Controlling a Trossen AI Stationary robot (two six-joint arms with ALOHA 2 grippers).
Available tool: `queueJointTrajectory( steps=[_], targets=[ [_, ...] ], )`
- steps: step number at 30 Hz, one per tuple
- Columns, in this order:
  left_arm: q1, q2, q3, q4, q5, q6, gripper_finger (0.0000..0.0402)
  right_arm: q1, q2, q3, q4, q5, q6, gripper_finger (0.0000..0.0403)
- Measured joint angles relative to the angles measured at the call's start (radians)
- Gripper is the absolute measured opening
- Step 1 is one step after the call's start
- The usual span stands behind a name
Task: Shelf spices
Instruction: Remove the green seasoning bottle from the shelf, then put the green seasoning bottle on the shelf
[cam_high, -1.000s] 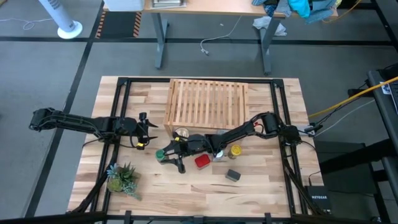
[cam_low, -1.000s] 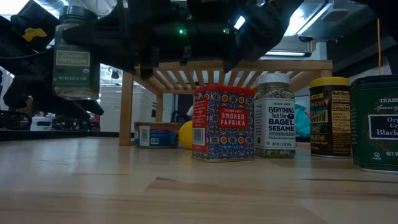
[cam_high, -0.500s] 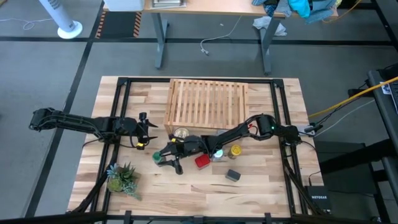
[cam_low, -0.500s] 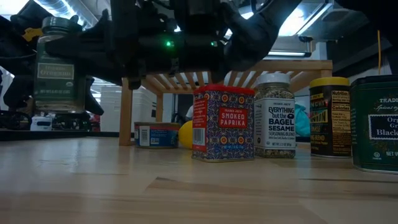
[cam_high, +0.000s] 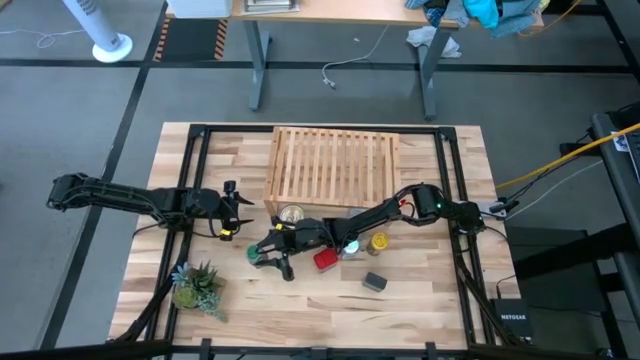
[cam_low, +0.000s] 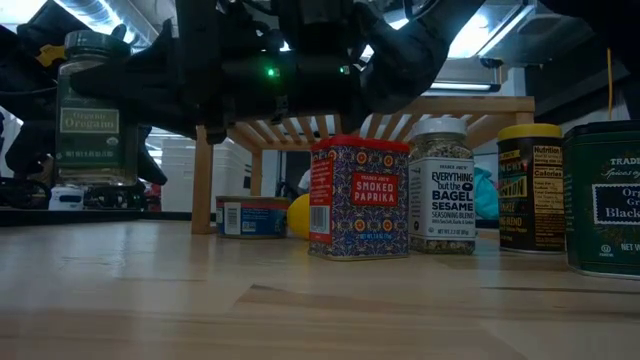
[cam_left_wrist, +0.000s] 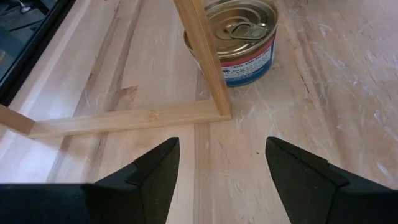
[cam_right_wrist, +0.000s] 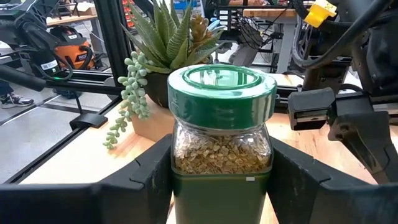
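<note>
Gripping green-lidded glass jar (cam_right_wrist: 221, 130), right claw (cam_high: 262, 253) clamped; left claw (cam_left_wrist: 222, 171) apart, smooth wood tabletop (cam_left_wrist: 348, 81).

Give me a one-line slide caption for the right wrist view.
Right gripper holds the green-lidded oregano jar upright, with a potted succulent and the left gripper beyond it.

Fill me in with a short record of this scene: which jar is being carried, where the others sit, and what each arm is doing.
held: green-lidded oregano jar, in the right gripper, lifted off the table
left gripper: open, empty, facing the shelf's corner
on table: smoked paprika tin, bagel sesame jar, yellow-lidded jar, dark pepper tin
shelf: no spices on top
beside shelf leg: silver round tin
</note>
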Motion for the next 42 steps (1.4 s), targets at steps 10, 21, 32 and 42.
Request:
queueJointTrajectory(
  steps=[10, 21, 32, 42],
  targets=[
    [0.0, 0.0, 0.0, 0.001, 0.0, 0.0, 0.0233, 0.0, 0.0, 0.0, -0.007, 0.0, 0.003, 0.0216],
    [0.0, 0.0, 0.0, 0.001, 0.0, 0.0, 0.0233, 0.0, 0.0, -0.001, -0.019, 0.018, 0.006, 0.0242],
    [0.0, 0.0, 0.0, 0.0, 0.0, 0.0, 0.0233, 0.0, -0.001, -0.001, 0.044, 0.018, 0.006, 0.0243],
    [0.0, 0.0, 0.0, 0.001, 0.0, 0.0, 0.0233, -0.036, -0.079, -0.001, -0.021, -0.065, 0.008, 0.0243]
  ],
)
